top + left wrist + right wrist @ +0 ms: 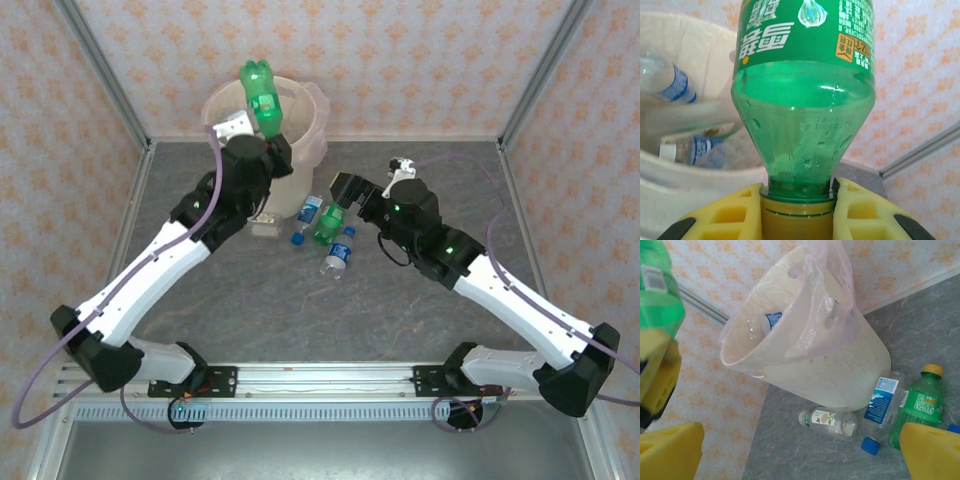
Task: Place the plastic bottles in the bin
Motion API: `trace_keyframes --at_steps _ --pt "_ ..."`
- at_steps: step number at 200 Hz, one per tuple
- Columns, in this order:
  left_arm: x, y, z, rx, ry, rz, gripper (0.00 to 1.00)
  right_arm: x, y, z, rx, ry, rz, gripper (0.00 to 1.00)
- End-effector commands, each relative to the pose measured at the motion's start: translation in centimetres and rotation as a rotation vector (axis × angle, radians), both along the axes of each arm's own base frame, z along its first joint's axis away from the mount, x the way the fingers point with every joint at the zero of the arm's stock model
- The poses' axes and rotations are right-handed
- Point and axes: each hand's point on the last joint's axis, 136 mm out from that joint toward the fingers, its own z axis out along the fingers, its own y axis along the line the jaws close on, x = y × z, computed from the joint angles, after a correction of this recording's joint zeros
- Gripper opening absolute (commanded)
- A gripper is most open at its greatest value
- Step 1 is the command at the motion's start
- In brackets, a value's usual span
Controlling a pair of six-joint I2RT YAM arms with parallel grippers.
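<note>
Left gripper (797,214): clenched on yellow-capped neck of green plastic bottle (802,115), upended over cream round plastic bin (312,130). Right gripper (338,192): spread wide. Likely hazard: off-centre drop hits rim.

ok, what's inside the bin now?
At least two clear blue-label bottles lie in the bin; the green bottle in front covers the rest of its inside.
</note>
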Motion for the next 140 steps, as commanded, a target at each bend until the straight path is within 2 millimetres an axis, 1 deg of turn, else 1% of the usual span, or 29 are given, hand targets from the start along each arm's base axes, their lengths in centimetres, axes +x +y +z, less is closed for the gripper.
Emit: trace_keyframes --at_steps 1,27,52,64,80,97,104,111,120,132,140 --pt "1.7 0.8 1.1 -0.033 0.028 -0.002 0.12 -0.6 -0.6 1.4 0.036 -0.035 -0.013 1.00" --pt "4.5 1.1 0.8 -0.136 0.055 -0.028 0.13 -0.9 -1.2 1.7 0.040 -0.041 -0.025 1.00" --pt "7.1 1.3 -0.4 -0.261 0.095 -0.054 0.13 -1.2 -1.7 2.1 0.043 -0.049 -0.033 1.00" --pt "8.1 1.2 -0.8 -0.308 0.112 -0.062 0.13 -1.3 -1.8 2.3 0.045 -0.051 -0.035 1.00" --pt "9.3 1.0 -1.3 -0.366 0.123 -0.078 0.16 -1.5 -2.0 2.5 0.050 -0.053 -0.037 1.00" --pt "10.4 0.8 -1.9 -0.425 0.136 -0.098 0.18 -1.6 -2.1 2.6 0.051 -0.051 -0.037 1.00" --pt "10.7 0.8 -1.9 -0.442 0.139 -0.101 0.22 -1.6 -2.2 2.6 0.050 -0.050 -0.039 1.00" --pt "11.0 0.7 -2.0 -0.453 0.145 -0.106 0.33 -1.6 -2.3 2.7 0.048 -0.050 -0.041 1.00" --pt "11.3 0.6 -1.8 -0.462 0.142 -0.117 0.49 -1.7 -2.4 2.7 0.048 -0.049 -0.043 1.00" --pt "11.4 0.3 -1.2 -0.467 0.130 -0.136 0.58 -1.8 -2.5 2.7 0.045 -0.050 -0.046 1.00" --pt "11.3 0.3 -0.9 -0.468 0.119 -0.141 0.67 -1.8 -2.6 2.7 0.043 -0.049 -0.048 1.00"
